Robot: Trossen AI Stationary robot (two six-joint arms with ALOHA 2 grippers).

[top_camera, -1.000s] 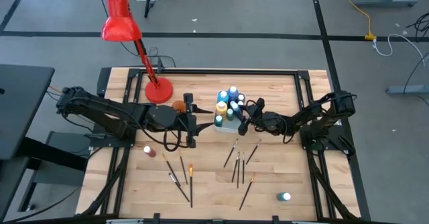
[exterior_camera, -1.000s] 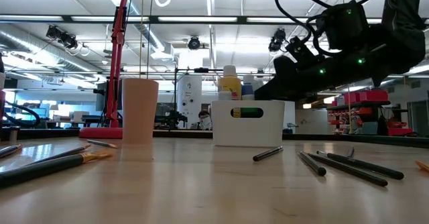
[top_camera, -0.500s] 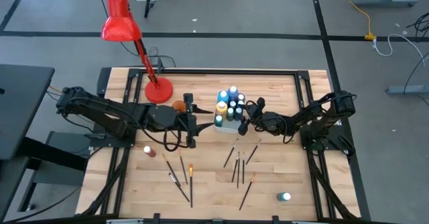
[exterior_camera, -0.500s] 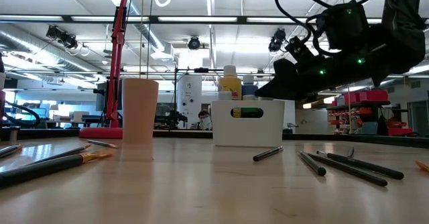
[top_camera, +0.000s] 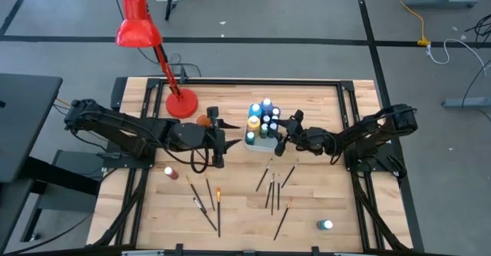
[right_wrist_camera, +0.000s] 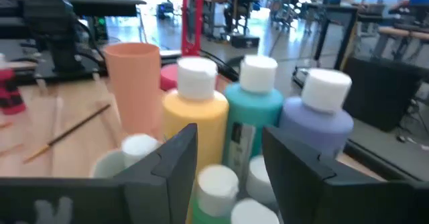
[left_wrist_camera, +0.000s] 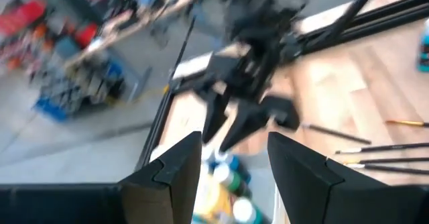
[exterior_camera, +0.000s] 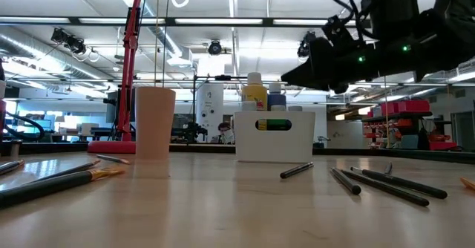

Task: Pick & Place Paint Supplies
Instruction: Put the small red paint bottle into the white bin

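Right gripper (top_camera: 281, 137): raised since a second ago, arm drawn slightly back, now above the bin (exterior_camera: 274, 136); jaws apart, nothing held; you can take that as a bottle just delivered. Left gripper (top_camera: 218, 139): unchanged beside the bin, jaws apart, empty. Bottles (right_wrist_camera: 196, 113): upright in the bin; strays (top_camera: 326, 225) and (top_camera: 169, 172) remain. Brushes (top_camera: 271, 183): loose mid-table, well off the edges; open room around them; lamp (top_camera: 138, 18) far corner.
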